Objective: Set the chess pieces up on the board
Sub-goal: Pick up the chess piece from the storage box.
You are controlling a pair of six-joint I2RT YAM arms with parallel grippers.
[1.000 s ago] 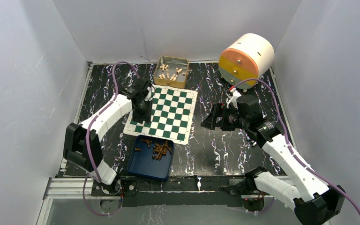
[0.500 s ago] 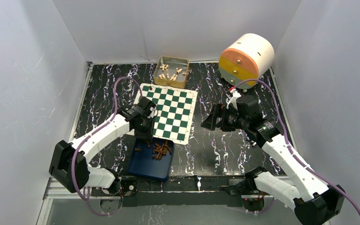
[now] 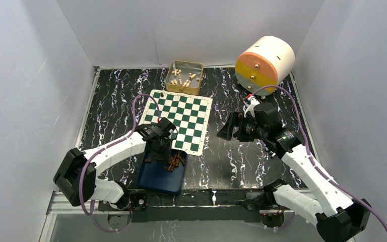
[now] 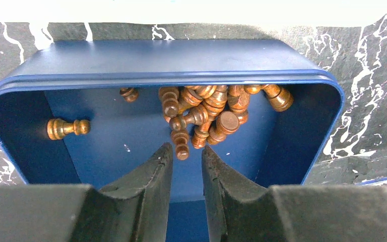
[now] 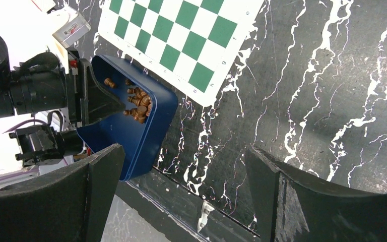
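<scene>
The dark-brown chess pieces (image 3: 174, 161) lie in a heap (image 4: 211, 108) inside a blue tray (image 3: 156, 179), with one lone piece (image 4: 68, 127) lying apart at the left. My left gripper (image 4: 187, 151) is lowered into the tray (image 4: 171, 78). Its jaws stand a narrow gap apart and are empty, and the head of one lying piece (image 4: 182, 149) sits just beyond the fingertips. From above, that gripper (image 3: 161, 151) is at the tray's far edge. The green-and-white board (image 3: 179, 118) lies behind it with one dark piece on it, at its far left corner. My right gripper (image 3: 227, 130) hovers wide open to the right of the board.
A gold tin (image 3: 184, 76) of cream pieces stands behind the board. A large white and orange drum (image 3: 264, 63) lies at the back right. The right wrist view shows the board's corner (image 5: 181, 35), the tray (image 5: 131, 146) and the table's near edge.
My left arm has swung from the board's left edge back toward me and down into the blue tray, its jaws narrowing. The right arm has not moved.
</scene>
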